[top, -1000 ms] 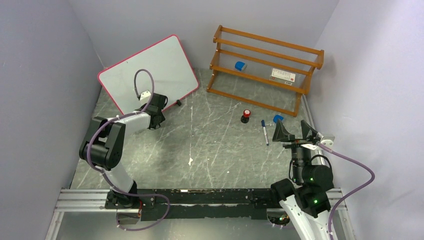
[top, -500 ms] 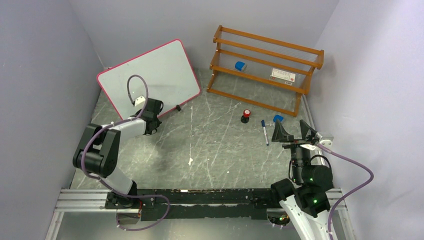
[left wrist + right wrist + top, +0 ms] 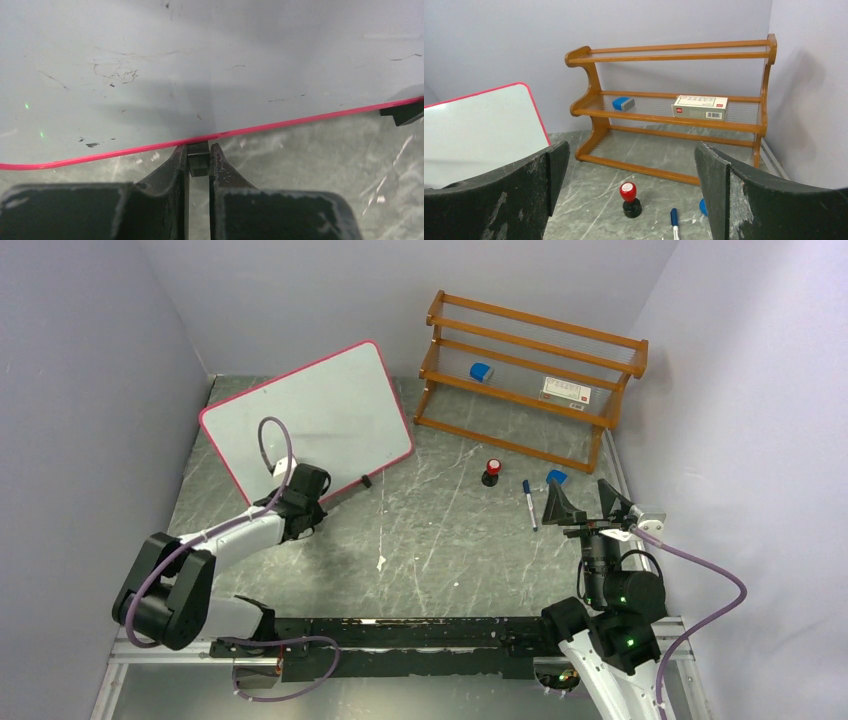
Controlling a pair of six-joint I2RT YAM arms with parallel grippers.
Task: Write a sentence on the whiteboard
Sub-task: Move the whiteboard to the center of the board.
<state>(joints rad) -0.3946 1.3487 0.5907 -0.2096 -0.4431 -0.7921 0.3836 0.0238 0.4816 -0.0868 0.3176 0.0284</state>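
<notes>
At the near right, the right end effector (image 3: 630, 148) hangs with its jaws spread fully wide and nothing between them, facing the blue-capped marker (image 3: 528, 503) on the table (image 3: 440, 540) just beyond. To the left, the left end effector (image 3: 199, 148) is pinched almost shut on a small black foot (image 3: 198, 163) under the pink-red frame of the whiteboard (image 3: 320, 410). The board sits askew at the far left, blank apart from faint smudges. The step looks like repositioning the board: drag slowly and level so the foot cannot slip from the 2 fingers, ending square within the right arm's reach.
</notes>
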